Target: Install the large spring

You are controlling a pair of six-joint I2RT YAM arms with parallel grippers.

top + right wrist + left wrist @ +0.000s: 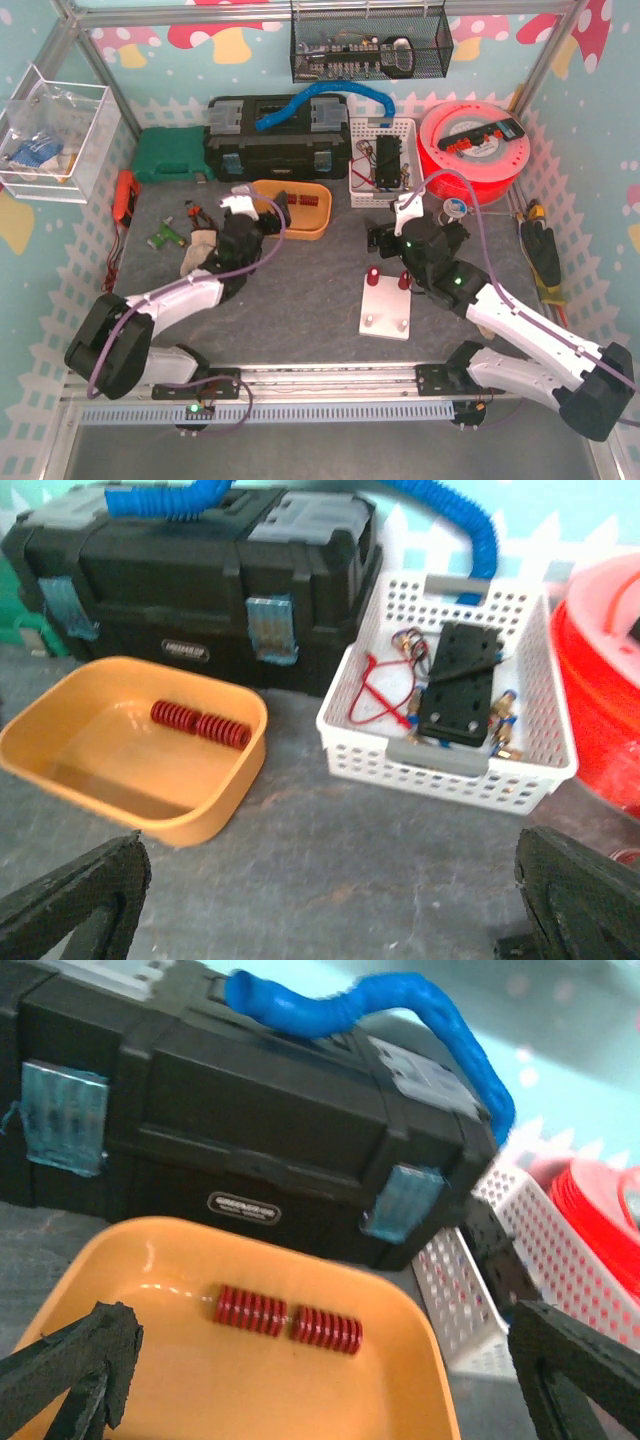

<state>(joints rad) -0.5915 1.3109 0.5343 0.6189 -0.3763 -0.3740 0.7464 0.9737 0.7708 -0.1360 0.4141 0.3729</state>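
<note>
The left jaws are hovering spread at the tray (200, 1380) holding two springs (250, 1310), the right jaws gaping near the plate (385, 315).

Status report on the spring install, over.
Both empty: left gripper open, right gripper open. Two red springs lie in orange tray, ahead of left gripper. Nothing in the way.

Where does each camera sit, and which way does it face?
Top external: above, behind the bases, looking down at the grey table; left arm and right arm show.
Left wrist: on the left gripper, facing the orange plastic tray and black toolbox; open fingers show.
Right wrist: on the right gripper, facing tray, toolbox and white perforated basket; open fingers show.
Shared: both wrist views show the tray's red coil springs.
</note>
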